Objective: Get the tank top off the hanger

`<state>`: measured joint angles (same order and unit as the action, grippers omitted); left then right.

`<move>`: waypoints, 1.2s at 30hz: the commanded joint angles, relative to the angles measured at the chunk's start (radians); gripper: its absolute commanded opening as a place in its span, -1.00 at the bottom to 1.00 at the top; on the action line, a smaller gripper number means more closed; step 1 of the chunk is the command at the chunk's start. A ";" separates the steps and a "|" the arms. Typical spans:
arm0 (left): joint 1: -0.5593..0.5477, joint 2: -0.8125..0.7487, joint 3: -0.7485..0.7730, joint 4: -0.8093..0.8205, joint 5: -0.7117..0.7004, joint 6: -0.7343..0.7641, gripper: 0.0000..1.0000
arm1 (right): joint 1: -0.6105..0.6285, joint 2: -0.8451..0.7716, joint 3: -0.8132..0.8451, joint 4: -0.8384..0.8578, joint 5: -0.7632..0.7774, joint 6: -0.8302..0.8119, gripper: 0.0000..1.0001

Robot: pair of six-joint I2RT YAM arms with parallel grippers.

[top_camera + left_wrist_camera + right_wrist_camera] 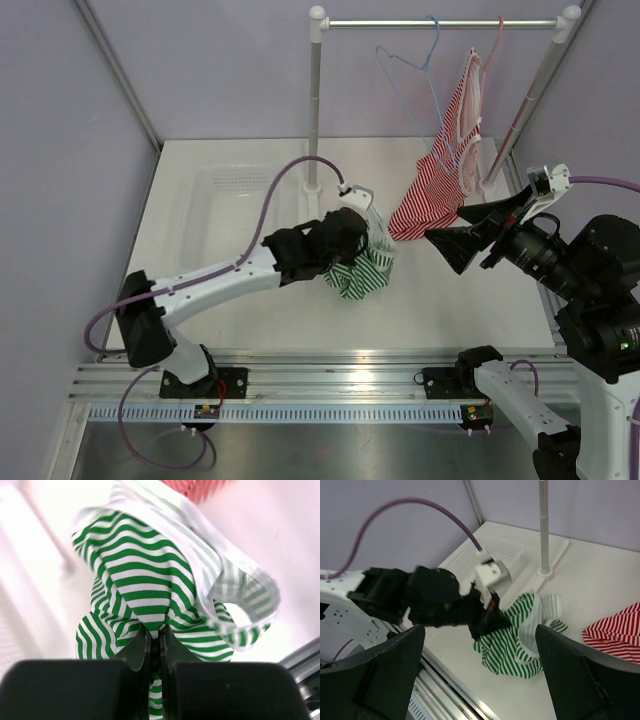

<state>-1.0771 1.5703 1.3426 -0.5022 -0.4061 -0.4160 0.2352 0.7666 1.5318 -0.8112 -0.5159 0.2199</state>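
Note:
A green-and-white striped tank top point(362, 272) hangs crumpled from my left gripper, off any hanger. My left gripper point(366, 252) is shut on a fold of it; the left wrist view shows the cloth point(145, 580) pinched between the closed jaws point(156, 635). A red-and-white striped tank top point(440, 190) hangs from a pink hanger point(488, 55) on the rail, its hem touching the table. My right gripper point(457, 230) is open and empty, just right of the red top, facing the green top point(520, 640) and the left gripper point(490, 615).
An empty blue hanger point(415, 65) hangs on the rail left of the pink one. The rack's upright pole point(314, 110) stands behind the left gripper. A shallow white tray point(225, 190) lies at the back left. An aluminium rail point(330, 375) runs along the table's near edge.

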 commanded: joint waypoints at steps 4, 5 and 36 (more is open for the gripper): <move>0.089 -0.164 0.170 -0.197 -0.186 0.037 -1.00 | -0.002 0.005 0.053 -0.013 0.073 -0.027 0.99; 0.106 -0.177 0.202 -0.209 -0.186 0.045 -1.00 | -0.002 0.002 0.051 -0.008 0.076 -0.025 0.99; 0.948 -0.023 0.336 -0.418 0.246 -0.006 0.97 | -0.002 0.226 0.221 -0.051 0.542 0.027 0.99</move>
<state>-0.1444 1.5661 1.6169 -0.9081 -0.1726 -0.4091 0.2352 0.9463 1.6703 -0.8455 -0.1658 0.2401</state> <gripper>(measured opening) 0.810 0.993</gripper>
